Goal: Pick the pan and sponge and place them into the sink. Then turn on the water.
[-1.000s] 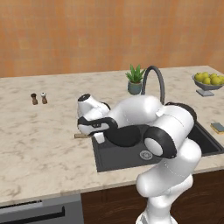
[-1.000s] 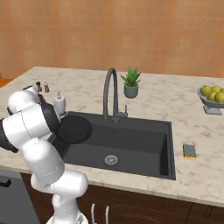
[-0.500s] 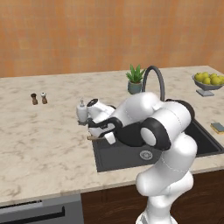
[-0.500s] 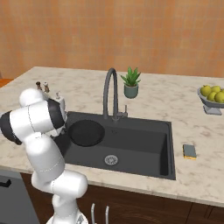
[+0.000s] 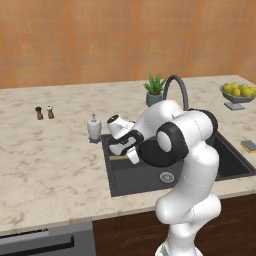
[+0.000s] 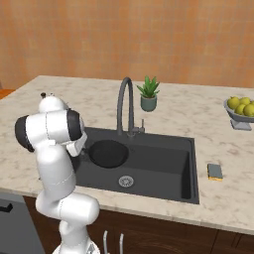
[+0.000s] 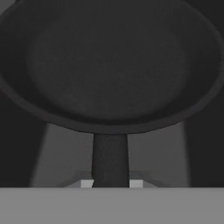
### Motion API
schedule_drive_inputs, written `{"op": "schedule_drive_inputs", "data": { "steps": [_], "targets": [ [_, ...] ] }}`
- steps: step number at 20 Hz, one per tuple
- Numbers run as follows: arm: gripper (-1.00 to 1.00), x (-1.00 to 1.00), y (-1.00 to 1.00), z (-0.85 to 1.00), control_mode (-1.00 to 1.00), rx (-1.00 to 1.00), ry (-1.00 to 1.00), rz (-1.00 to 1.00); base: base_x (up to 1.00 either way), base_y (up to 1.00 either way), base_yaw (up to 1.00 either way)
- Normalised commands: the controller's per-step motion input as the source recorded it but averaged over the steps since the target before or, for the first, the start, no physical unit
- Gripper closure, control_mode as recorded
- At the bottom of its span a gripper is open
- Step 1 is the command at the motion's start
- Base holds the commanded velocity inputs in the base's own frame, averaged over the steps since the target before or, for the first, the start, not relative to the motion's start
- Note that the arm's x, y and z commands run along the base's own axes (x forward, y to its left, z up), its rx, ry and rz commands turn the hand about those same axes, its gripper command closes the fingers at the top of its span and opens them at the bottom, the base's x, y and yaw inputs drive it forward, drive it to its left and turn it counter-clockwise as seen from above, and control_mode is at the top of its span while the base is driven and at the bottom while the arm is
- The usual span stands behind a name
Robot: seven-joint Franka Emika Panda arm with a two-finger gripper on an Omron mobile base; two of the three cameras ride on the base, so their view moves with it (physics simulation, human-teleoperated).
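We held pan (image 6: 108, 153) by handle, fingers clamped, low inside sink (image 6: 163, 173). Not yet released. Sponge (image 6: 215, 171) on counter at sink's 3 o'clock; water off.

The white arm rises from the lower right of the left base view, bends at a dark elbow joint near the frame's middle, and reaches left and down. Its pincer (image 5: 131, 154) sits left of centre, pointing downward, fingers drawn close together in a clamped pose. In the right base view the arm stands at the left, its upper links folded forward.
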Motion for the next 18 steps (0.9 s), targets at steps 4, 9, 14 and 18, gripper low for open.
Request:
{"op": "schedule_drive_inputs", "data": {
  "steps": [4,9,14,18],
  "targets": [
    [1.00,0.33,-0.18,-0.31,-1.00,-0.03,0.06,-0.04,0.00,0.00,0.00],
    [1.00,0.25,-0.25,-0.40,-1.00,-0.02,0.03,-0.04,0.00,0.00,0.00],
    [1.00,0.23,-0.26,-0.47,-1.00,-0.03,0.00,-0.05,0.00,0.00,0.00],
    [1.00,0.28,-0.33,-0.54,-1.00,-0.02,0.03,-0.06,0.00,0.00,0.00]
  ]
}}
